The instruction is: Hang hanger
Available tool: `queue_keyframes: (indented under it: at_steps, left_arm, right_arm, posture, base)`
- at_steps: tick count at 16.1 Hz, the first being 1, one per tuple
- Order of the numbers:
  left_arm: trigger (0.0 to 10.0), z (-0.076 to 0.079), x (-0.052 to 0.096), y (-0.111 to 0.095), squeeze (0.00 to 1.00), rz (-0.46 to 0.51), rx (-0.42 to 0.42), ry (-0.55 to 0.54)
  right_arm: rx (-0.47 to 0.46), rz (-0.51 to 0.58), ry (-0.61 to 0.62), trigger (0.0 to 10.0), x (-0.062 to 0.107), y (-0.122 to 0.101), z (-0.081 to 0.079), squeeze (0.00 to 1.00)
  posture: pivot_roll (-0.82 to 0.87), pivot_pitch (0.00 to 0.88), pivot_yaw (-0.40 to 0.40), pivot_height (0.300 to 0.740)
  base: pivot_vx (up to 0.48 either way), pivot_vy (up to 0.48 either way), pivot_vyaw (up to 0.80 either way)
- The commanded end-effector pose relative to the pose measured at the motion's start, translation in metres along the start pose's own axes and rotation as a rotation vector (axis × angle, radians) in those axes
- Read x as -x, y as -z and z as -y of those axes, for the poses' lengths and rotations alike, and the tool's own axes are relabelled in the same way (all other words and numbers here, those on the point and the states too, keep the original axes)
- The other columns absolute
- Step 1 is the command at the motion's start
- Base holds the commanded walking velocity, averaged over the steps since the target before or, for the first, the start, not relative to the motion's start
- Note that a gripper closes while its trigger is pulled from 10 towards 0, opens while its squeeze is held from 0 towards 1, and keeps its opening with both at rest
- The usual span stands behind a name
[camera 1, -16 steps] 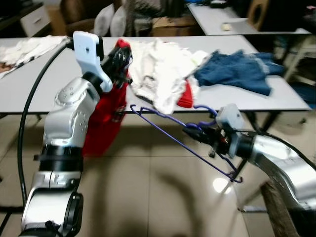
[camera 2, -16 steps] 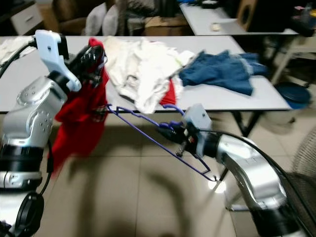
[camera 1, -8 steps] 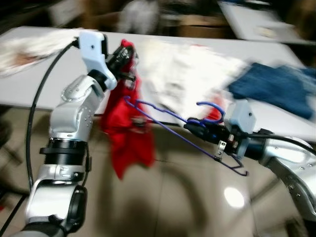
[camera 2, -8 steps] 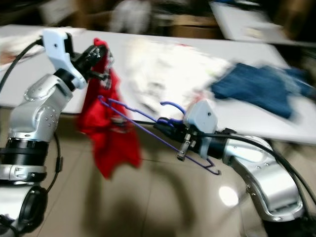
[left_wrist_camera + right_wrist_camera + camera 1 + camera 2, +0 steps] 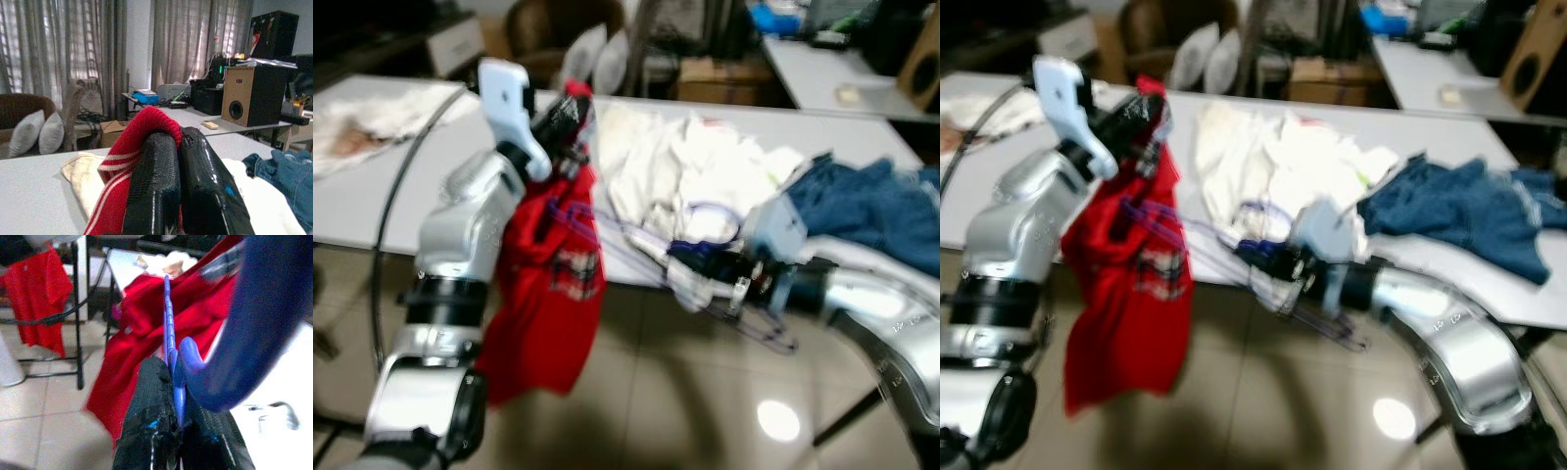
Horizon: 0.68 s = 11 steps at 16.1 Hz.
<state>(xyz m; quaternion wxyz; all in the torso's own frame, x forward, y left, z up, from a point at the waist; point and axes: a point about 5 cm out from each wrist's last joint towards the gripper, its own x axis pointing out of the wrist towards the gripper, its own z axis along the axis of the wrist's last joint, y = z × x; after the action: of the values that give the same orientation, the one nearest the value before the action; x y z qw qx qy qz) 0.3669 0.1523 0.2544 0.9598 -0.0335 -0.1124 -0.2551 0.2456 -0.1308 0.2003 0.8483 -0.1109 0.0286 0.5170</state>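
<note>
Closed jaws are recorded on both arms. Left gripper (image 5: pixel 178 196): black fingers pressed together on the ribbed, white-striped collar of a red shirt (image 5: pixel 548 284), which is held raised before the near edge of a long grey table (image 5: pixel 372 201) and hangs down toward the tiled floor (image 5: pixel 646 411). Right gripper (image 5: pixel 176 440): fingers clamped on the neck of a thin purple wire hanger (image 5: pixel 607 235), just below its curved hook; the hanger is held out across the body, its far shoulder reaching in front of the red shirt near the left gripper.

Items on the table:
- heap of white and cream garments (image 5: pixel 675 176), at the middle, just behind the hanger;
- crumpled blue denim garment (image 5: pixel 881 206), on the robot's right, beside the white heap;
- pale patterned cloth (image 5: pixel 372 122), at the far left end, well apart from the rest.

Surroundings, beyond the table:
- brown armchair with two grey cushions (image 5: pixel 36 137);
- cardboard box (image 5: pixel 115 132);
- second grey table (image 5: pixel 234 125) bearing a black-and-wood loudspeaker (image 5: pixel 249 95) and electronic clutter;
- grey curtains (image 5: pixel 73 49) along the back wall.

Another red cloth (image 5: pixel 41 303) is seen draped over a dark stand in the right wrist view.
</note>
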Motion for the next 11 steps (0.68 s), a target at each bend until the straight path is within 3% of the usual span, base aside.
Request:
queue_keyframes:
  at_steps: [1, 5, 6, 9, 11]
  left_arm:
    - [10.0, 0.013, -0.01, -0.018, 0.0, 0.069, -0.024, 0.069]
    - [10.0, 0.021, -0.017, -0.032, 0.0, 0.11, -0.021, 0.143]
    - [10.0, 0.026, -0.021, -0.043, 0.0, 0.152, 0.008, 0.181]
    - [10.0, 0.026, -0.024, -0.062, 0.0, 0.217, 0.027, 0.192]
    - [10.0, 0.021, -0.024, -0.077, 0.0, 0.267, 0.057, 0.157]
  right_arm:
    - [0.022, 0.004, -0.012, 10.0, 0.005, -0.004, 0.001, 0.0]
    - [0.01, 0.009, -0.106, 10.0, 0.004, -0.007, -0.01, 0.0]
    - [0.019, 0.003, -0.123, 10.0, 0.001, -0.007, -0.01, 0.0]
    - [0.051, -0.004, -0.136, 10.0, -0.005, -0.01, -0.005, 0.0]
    - [0.079, -0.005, -0.131, 10.0, -0.009, -0.013, 0.001, 0.0]
  posture:
    - [-0.21, 0.0, 0.032, 0.74]
    - [-0.21, 0.0, 0.035, 0.74]
    - [-0.21, 0.0, 0.035, 0.74]
    - [-0.2, 0.0, 0.032, 0.74]
    - [-0.2, 0.0, 0.025, 0.74]
  base:
    - [0.442, 0.0, -0.79]
    - [0.437, 0.0, 0.0]
    - [0.431, 0.0, 0.0]
    - [0.429, 0.0, 0.0]
    - [0.0, 0.0, 0.0]
